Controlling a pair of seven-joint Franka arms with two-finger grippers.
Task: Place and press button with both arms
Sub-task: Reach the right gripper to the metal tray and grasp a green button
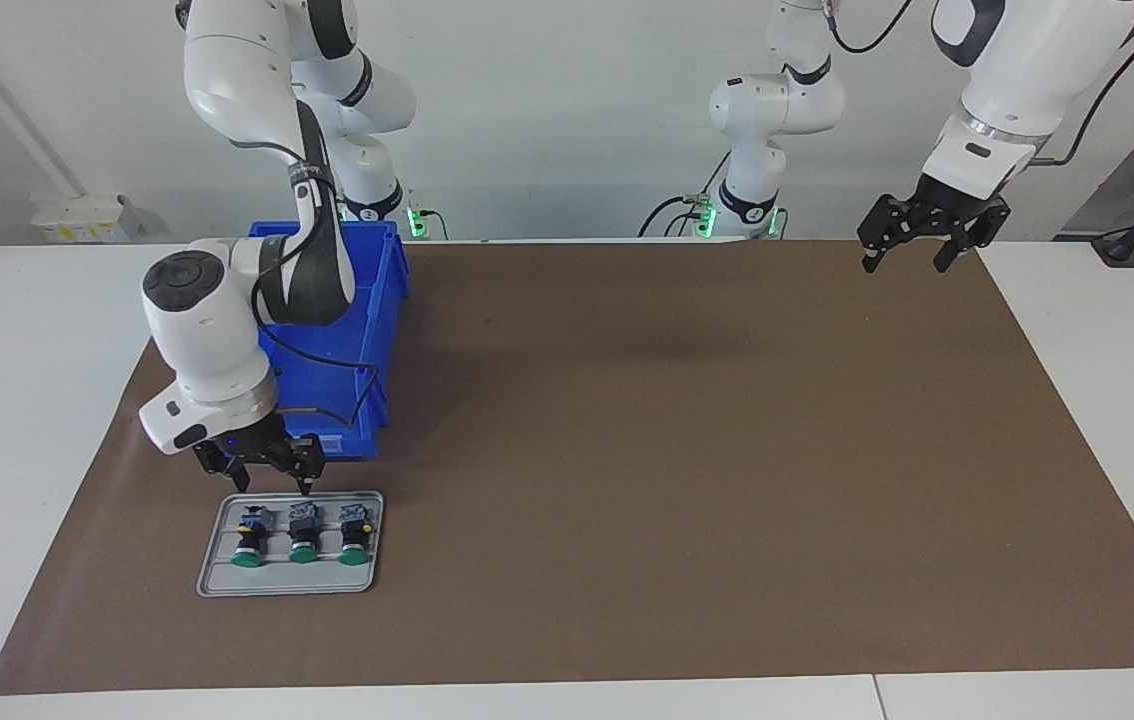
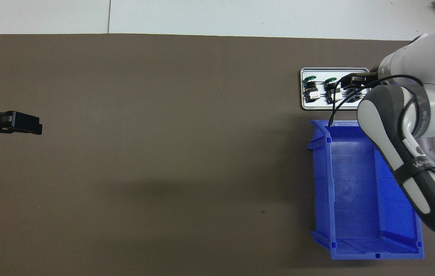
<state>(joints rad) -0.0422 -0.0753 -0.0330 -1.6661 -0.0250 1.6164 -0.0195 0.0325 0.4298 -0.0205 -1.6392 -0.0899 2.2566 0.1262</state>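
Brown mat (image 1: 627, 450) over most of white table (image 1: 27, 400). Right arm (image 1: 207, 330) bent down across blue bin (image 1: 382, 300); left arm (image 1: 1002, 90) waiting, raised over the mat's edge at its own end. Grey tray (image 1: 212, 575) on the mat, just beside the bin, farther from the robots. Right gripper (image 1: 272, 482) low over the buttons in the tray, fingers spread, pinching nothing. Left gripper (image 1: 907, 262) spread wide, empty. Three green-capped buttons (image 1: 303, 535) side by side in the tray, caps pointing away from the robots, none held.
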